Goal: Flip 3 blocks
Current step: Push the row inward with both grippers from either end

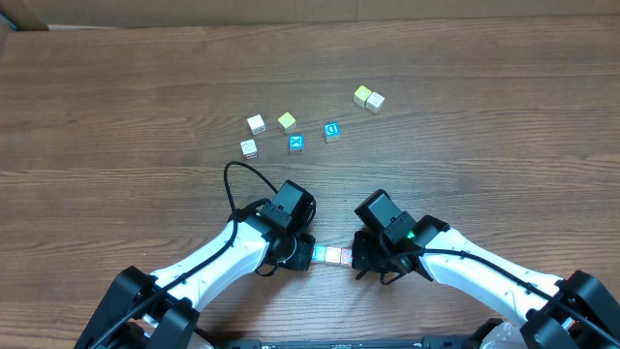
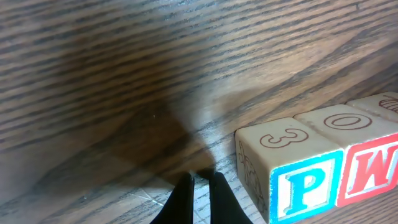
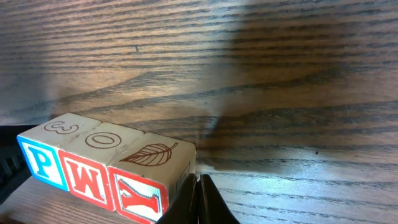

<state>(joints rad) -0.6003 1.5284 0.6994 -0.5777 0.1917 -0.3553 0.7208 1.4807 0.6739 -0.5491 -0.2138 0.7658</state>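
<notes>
A robotics lab or test bench is indicated, not a home. A wood-grain table (image 1: 116,87) is viewed from a fixed overhead camera. A white-and-black left arm (image 1: 218,254) and right arm (image 1: 489,276) are mounted at its near edge. A black cable (image 1: 227,174) is looped beside the left arm, and small letter cubes (image 1: 256,123) are scattered on the tabletop.

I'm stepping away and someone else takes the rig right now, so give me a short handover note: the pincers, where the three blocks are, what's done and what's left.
Left pincer: shut, empty, low beside the P block but apart from it.
Right pincer: shut, empty, close against the Y block; contact unclear.
Blocks: P block, W block and Y block touch in one row between the pincers, tops showing 3, O and a leaf.
Done: no flip can be confirmed.
Left: treat all three flips as open.
Other cubes lie farther back.
</notes>
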